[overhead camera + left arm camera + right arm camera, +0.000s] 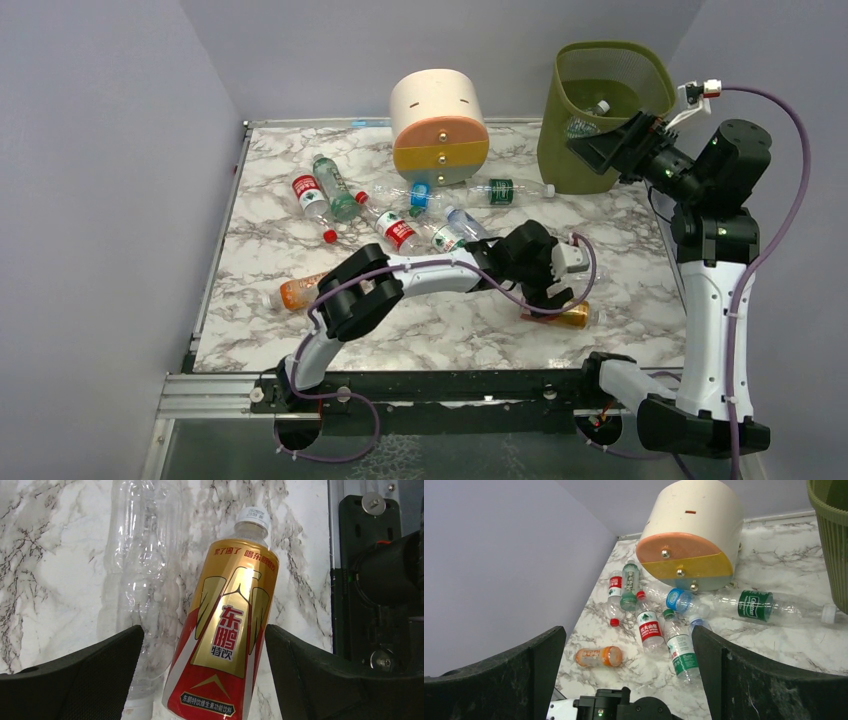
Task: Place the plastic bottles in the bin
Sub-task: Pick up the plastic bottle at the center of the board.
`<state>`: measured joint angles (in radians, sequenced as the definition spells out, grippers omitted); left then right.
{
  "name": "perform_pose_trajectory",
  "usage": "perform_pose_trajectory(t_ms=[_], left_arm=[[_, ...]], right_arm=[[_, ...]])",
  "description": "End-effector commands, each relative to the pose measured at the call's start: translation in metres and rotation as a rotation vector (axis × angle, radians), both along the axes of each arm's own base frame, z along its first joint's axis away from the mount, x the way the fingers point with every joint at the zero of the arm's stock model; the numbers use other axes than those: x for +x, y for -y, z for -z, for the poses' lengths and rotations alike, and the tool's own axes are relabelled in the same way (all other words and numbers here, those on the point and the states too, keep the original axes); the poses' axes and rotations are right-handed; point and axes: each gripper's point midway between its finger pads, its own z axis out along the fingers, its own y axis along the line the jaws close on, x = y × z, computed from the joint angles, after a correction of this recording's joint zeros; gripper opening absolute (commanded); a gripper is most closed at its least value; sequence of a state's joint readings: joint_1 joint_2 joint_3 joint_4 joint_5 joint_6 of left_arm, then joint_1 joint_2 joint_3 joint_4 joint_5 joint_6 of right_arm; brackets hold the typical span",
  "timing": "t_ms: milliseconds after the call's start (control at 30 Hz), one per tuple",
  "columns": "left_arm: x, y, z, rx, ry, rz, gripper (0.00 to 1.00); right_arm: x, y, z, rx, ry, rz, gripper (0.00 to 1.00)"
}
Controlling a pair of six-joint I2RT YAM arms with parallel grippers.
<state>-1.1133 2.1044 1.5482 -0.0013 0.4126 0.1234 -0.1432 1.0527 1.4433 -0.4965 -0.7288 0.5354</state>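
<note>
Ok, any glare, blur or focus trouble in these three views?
Top external: even light, soft shadows, sharp throughout. Left wrist: bright sheen across the gold-labelled bottle; the clear bottle beside it nearly melts into the marble tabletop. Right wrist: scattered bottles sharp, its own fingers dark, low in the frame.

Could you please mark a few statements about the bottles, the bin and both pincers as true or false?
1. The left pincer is open, straddling a gold-labelled bottle lying on the table. True.
2. The right pincer holds a bottle. False: it is open and empty, near the bin.
3. A white-capped bottle already lies inside the bin. True.
4. The orange bottle lies beside the bin. False: it lies near the table's left edge, far from the bin.
</note>
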Motion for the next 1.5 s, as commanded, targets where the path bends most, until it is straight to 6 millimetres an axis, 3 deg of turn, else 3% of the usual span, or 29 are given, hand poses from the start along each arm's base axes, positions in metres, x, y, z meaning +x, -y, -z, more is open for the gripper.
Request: perform_pose_trajectory(t_ms=[0, 400, 867, 1033, 1300, 1467], left_arm=[[-0.007, 0.009, 0.008, 0.026, 0.061, 0.025, 0.96], [-0.022, 0.002, 0.036, 0.097, 0.088, 0.002, 0.92], [-0.018, -0.009, 0.062, 0.172, 0.085, -0.036, 0.71], [-0.021, -0.013, 0.068, 0.179, 0.071, -0.038, 0.72], [-0.023, -0.021, 0.079, 0.199, 0.076, -0.033, 0.81], [-0.022, -0.022, 0.088, 0.224, 0.079, -0.024, 0.78]], right_arm=[[-0.009, -0.006, -0.004, 0.011, 0.022, -0.041, 1.00], [-0.008, -0.008, 0.005, 0.022, 0.009, -0.050, 1.00], [-0.007, -0.008, 0.011, 0.024, -0.001, -0.058, 1.00], [-0.007, -0.009, 0.012, 0.026, -0.002, -0.063, 1.00], [-0.007, -0.010, 0.013, 0.030, -0.008, -0.069, 1.00], [-0.007, -0.009, 0.014, 0.029, -0.009, -0.068, 1.00]])
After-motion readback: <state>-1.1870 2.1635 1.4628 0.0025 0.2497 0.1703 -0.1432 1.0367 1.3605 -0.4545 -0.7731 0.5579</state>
